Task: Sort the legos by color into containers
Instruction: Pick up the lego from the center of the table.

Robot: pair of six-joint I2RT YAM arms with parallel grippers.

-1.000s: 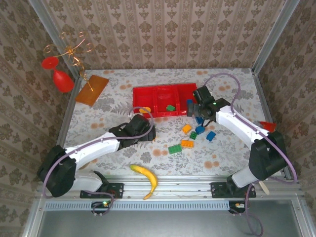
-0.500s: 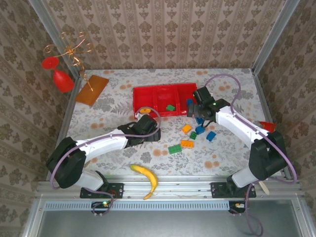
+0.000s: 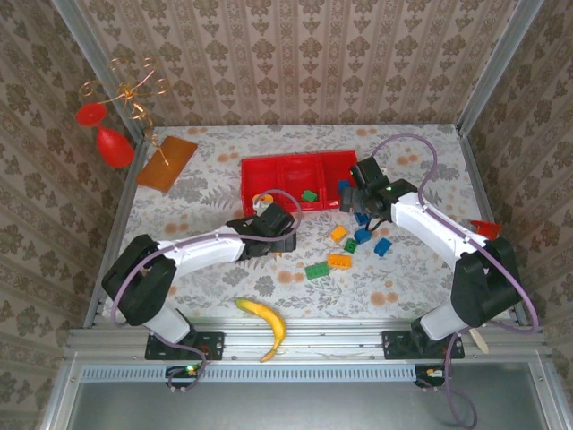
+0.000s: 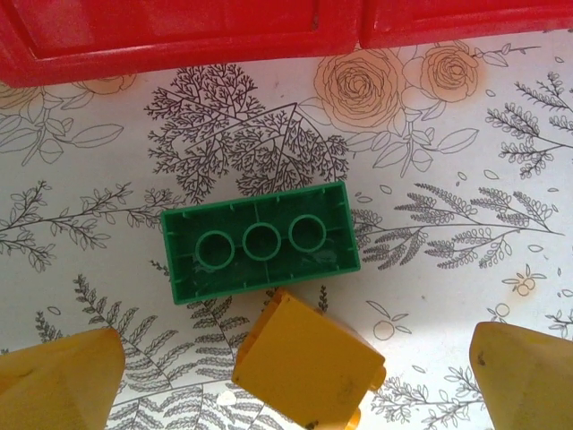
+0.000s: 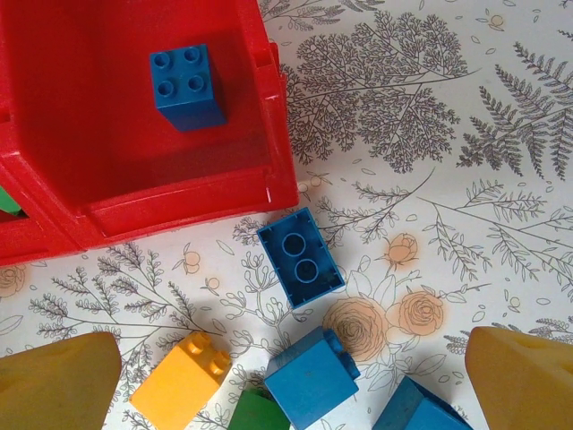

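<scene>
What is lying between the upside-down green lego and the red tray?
Nothing lies there. In the left wrist view, the stretch from the green lego up to the red tray is bare flowered tablecloth.

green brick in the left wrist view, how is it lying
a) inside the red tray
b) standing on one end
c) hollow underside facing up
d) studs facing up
c, the green brick lies flat on the table with its open underside and three round tubes facing the camera, just outside the red tray.
</scene>
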